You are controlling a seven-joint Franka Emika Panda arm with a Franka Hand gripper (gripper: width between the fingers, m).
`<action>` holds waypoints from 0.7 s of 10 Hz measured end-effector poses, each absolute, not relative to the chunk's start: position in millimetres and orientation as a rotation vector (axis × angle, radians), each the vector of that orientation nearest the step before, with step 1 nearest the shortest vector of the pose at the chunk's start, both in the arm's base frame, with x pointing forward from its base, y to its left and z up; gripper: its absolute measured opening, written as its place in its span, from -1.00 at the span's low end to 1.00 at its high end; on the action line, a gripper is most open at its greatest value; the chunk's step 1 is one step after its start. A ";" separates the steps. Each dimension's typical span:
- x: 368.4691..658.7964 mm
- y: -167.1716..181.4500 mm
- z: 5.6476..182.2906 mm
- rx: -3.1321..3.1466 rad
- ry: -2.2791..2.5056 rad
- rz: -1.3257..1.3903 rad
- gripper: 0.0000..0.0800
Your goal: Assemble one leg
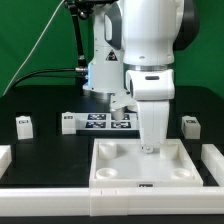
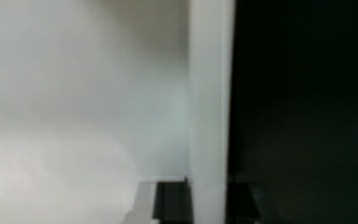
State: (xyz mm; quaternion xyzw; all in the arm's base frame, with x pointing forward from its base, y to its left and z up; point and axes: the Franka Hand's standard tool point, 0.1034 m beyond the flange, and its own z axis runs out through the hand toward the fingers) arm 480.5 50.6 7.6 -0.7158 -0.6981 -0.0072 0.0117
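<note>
Three small white legs with tags stand on the black table in the exterior view: one at its left (image 1: 24,124), one beside the marker board (image 1: 68,122), one at its right (image 1: 190,125). None is held. My gripper (image 1: 150,146) points straight down at the far rim of the large white tray (image 1: 108,150). In the wrist view my gripper (image 2: 208,192) straddles that rim (image 2: 210,90), one dark finger (image 2: 172,202) over the tray's white floor, the other over the black table. The rim fills the gap between the fingers.
The marker board (image 1: 105,122) lies just behind the tray. A white raised border (image 1: 60,200) runs along the front and up both sides (image 1: 212,156) of the tray. The arm's base and cables stand at the back.
</note>
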 end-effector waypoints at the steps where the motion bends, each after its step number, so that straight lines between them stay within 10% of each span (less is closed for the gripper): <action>1: 481.3 58.3 7.6 -2.235 -2.174 -0.032 -0.85; 7: 490.4 84.5 7.8 -2.213 -2.189 -0.040 -0.84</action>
